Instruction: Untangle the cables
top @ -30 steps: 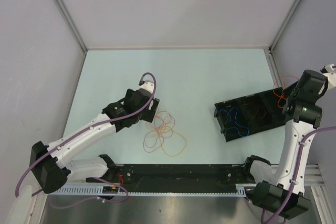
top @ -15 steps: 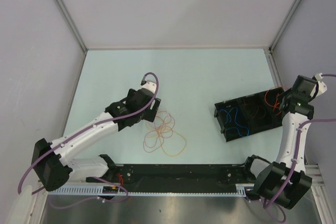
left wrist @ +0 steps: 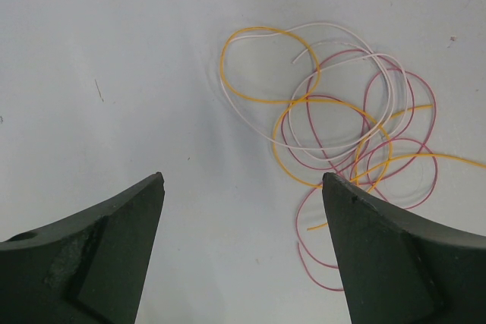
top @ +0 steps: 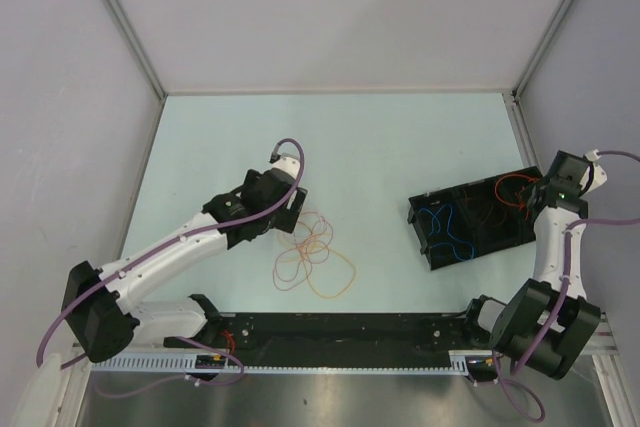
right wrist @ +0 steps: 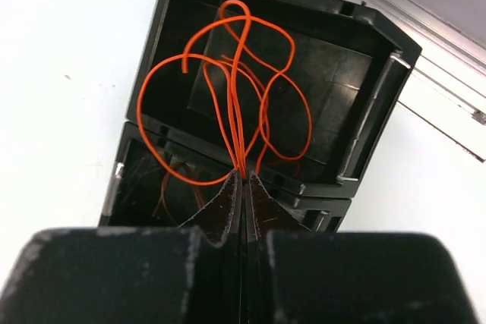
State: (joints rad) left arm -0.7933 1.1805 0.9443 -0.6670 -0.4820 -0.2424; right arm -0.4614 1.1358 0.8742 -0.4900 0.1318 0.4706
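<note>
Pale green table [top: 400,137], perhaps lilac walls [top: 330,17]

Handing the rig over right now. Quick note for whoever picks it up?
Grippers: the left gripper is open and empty, poised by the tangle on the table. The right gripper is shut on the red-orange cable, looped over the end compartment of the tray.
Done: the blue cable lies in the tray's opposite end compartment; a dim wire sits in the middle one.
Left: release the red-orange cable, then separate the yellow, white and pink wires.
</note>
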